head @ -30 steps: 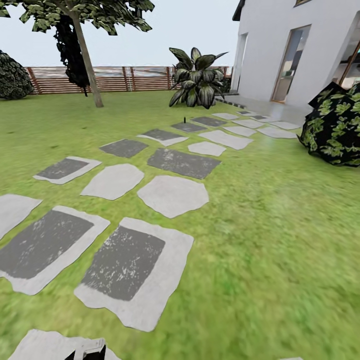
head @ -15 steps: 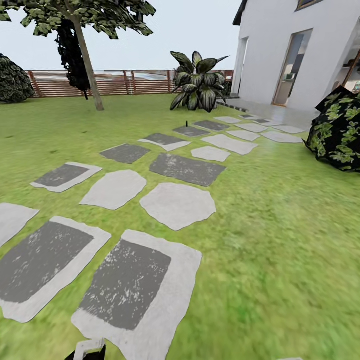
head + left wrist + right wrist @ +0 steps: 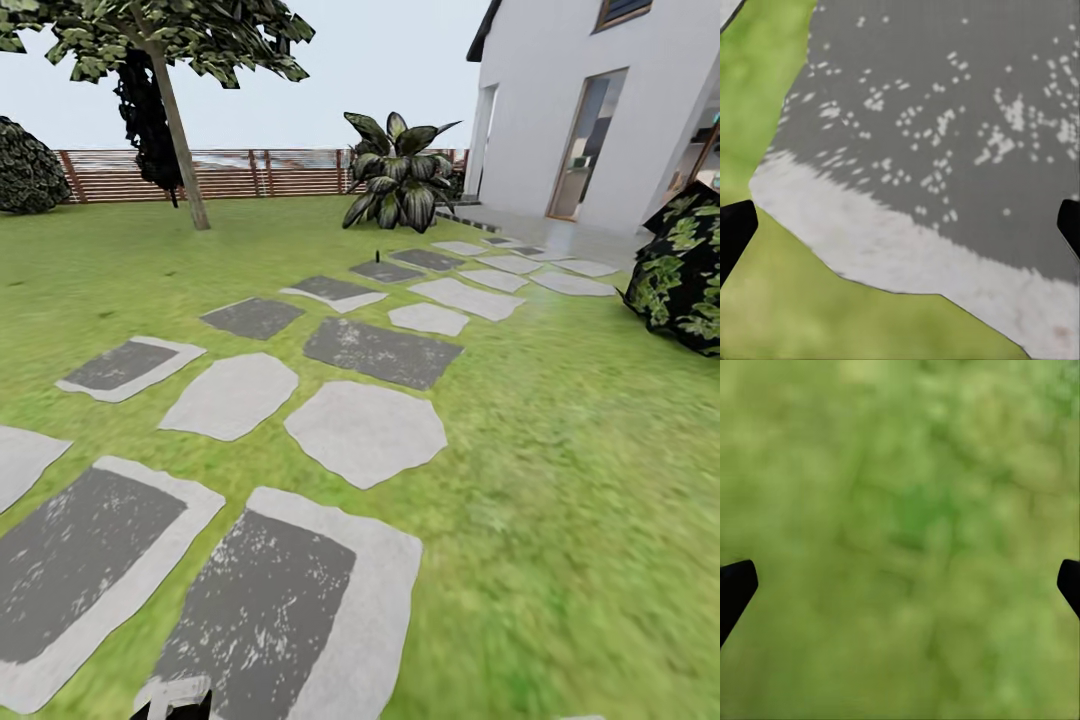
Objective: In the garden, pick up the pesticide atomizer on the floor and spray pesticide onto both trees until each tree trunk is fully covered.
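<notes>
The head view looks forward and down across the lawn (image 3: 560, 480) and its stepping stones (image 3: 365, 432) toward a distant tree (image 3: 180, 130), fence (image 3: 250, 172) and house (image 3: 560, 100). The left wrist view looks close down at a dark stone's pale edge (image 3: 907, 240) meeting grass, ground the head view shares at its lower left. The right wrist view faces blurred grass (image 3: 907, 525).

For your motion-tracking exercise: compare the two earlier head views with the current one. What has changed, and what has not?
The whole picture has shifted: stepping stones sit lower and larger, the house and the dark bush have slid rightward. That means the camera advanced and turned slightly; the things themselves did not move. Nothing was grasped or released. The tree, fence and lawn stay as they were.
</notes>
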`<state>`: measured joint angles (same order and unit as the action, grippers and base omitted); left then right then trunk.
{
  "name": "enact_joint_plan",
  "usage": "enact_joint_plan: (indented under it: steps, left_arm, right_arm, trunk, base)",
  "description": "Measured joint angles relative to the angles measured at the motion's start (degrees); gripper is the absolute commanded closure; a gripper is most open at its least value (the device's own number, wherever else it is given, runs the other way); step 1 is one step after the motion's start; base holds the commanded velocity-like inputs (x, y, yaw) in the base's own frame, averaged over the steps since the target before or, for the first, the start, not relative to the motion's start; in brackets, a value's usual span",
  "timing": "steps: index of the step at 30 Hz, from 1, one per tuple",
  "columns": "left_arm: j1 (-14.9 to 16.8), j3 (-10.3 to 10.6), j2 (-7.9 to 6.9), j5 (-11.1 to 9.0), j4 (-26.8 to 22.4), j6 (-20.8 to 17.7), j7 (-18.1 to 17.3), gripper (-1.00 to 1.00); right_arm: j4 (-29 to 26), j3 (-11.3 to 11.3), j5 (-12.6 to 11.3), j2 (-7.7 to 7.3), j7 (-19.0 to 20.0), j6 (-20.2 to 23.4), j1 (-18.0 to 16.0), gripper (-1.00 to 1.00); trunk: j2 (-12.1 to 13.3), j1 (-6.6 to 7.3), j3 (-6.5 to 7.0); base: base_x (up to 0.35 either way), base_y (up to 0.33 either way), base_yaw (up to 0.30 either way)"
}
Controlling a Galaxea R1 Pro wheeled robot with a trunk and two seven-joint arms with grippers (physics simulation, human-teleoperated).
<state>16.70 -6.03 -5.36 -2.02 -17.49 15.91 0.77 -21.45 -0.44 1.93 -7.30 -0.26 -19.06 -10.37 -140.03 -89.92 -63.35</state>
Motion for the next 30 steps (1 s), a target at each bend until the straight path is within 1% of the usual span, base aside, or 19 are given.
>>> enact_joint_plan:
  steps: [30]
  left_arm:
    - [0.0, 0.1, 0.00, 0.0, 0.0, 0.0, 0.0, -1.00]
  right_arm:
    - [0.0, 0.1, 0.3, 0.00, 0.1, 0.1, 0.0, -1.00]
  trunk:
    - [0.0, 0.00, 0.00]
  base:
    - [0.324, 0.120, 0.000]
